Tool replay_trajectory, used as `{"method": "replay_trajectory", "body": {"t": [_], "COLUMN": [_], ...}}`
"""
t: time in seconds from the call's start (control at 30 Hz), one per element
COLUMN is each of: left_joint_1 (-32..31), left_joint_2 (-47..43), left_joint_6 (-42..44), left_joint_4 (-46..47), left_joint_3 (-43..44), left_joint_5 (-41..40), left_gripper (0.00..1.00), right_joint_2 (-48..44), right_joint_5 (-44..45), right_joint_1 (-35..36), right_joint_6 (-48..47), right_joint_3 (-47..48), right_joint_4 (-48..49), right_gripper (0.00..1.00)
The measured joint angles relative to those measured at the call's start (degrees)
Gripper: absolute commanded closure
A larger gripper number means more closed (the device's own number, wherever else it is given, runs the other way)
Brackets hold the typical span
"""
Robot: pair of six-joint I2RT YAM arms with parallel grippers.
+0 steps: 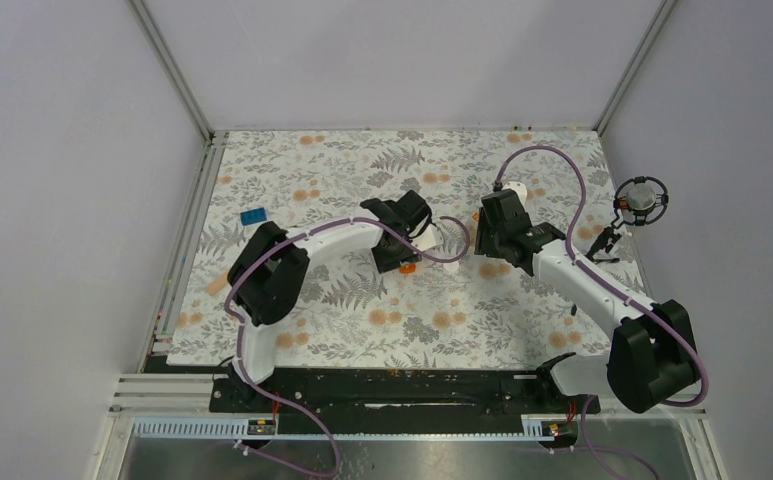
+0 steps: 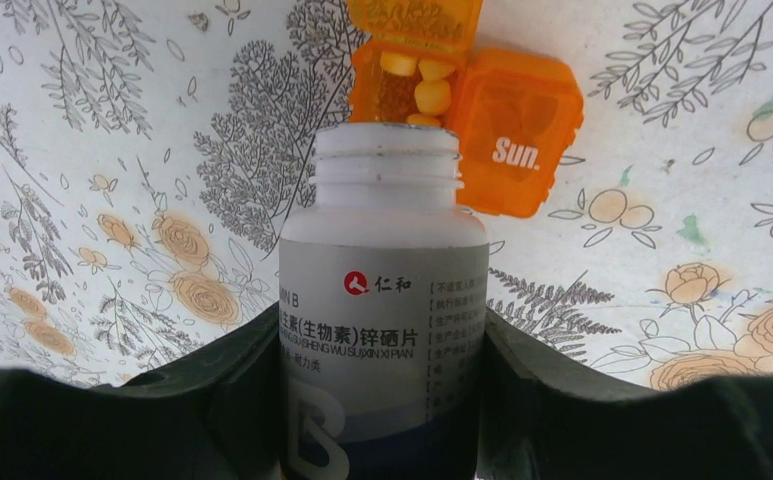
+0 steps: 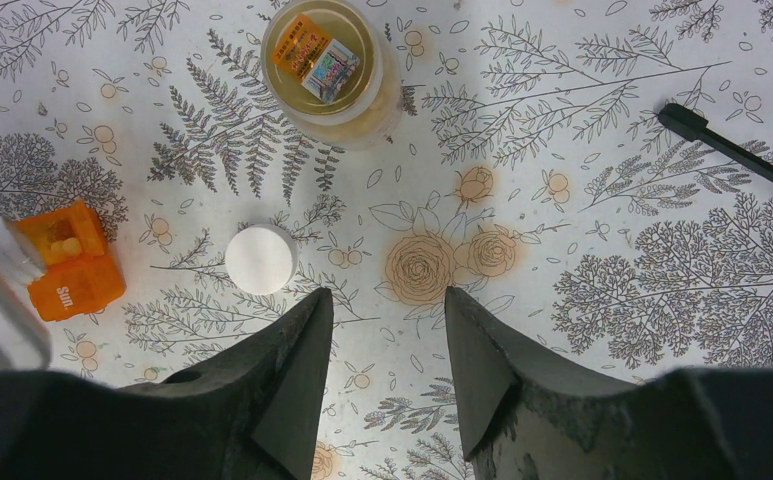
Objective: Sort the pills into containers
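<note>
My left gripper (image 2: pixel 382 330) is shut on an uncapped white-and-dark bottle (image 2: pixel 384 270), which lies tilted with its mouth right at an orange hinged-lid box (image 2: pixel 414 85). The box's lid marked "Sun." (image 2: pixel 514 145) is flipped open, and yellow pills (image 2: pixel 430 95) lie inside. In the top view the left gripper (image 1: pixel 407 245) hangs over the box (image 1: pixel 407 266) at mid-table. My right gripper (image 3: pixel 387 300) stands open above bare cloth, with nothing between its fingers. Ahead of it stands a clear tan bottle (image 3: pixel 324 68), and a white cap (image 3: pixel 261 259) lies to its left.
A blue brick (image 1: pixel 253 216) lies at the table's left side. A black tripod stand (image 1: pixel 642 200) sits at the right edge, one leg (image 3: pixel 732 150) reaching into the right wrist view. Grey walls enclose the floral cloth (image 1: pixel 362 310).
</note>
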Motion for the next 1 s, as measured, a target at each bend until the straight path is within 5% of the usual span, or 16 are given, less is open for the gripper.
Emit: {"method": "replay_trajectory", "body": {"t": [0.6, 1.0], "left_joint_1": [1.8, 4.6], "left_joint_2": [-16.6, -34.3], "left_joint_6": [-0.8, -7.1], "left_joint_4": [18.2, 37.9], "left_joint_3": [-18.9, -30.2], "left_joint_5": [5.0, 11.5], "left_gripper": [1.00, 1.00], "right_joint_2": [0.0, -0.2], "right_joint_5": [0.0, -10.2], "right_joint_1": [0.0, -0.1], "right_joint_6": [0.0, -1.6], "right_joint_3": [0.0, -1.2], "right_joint_4": [0.0, 3.7], "right_gripper": [0.47, 0.27]}}
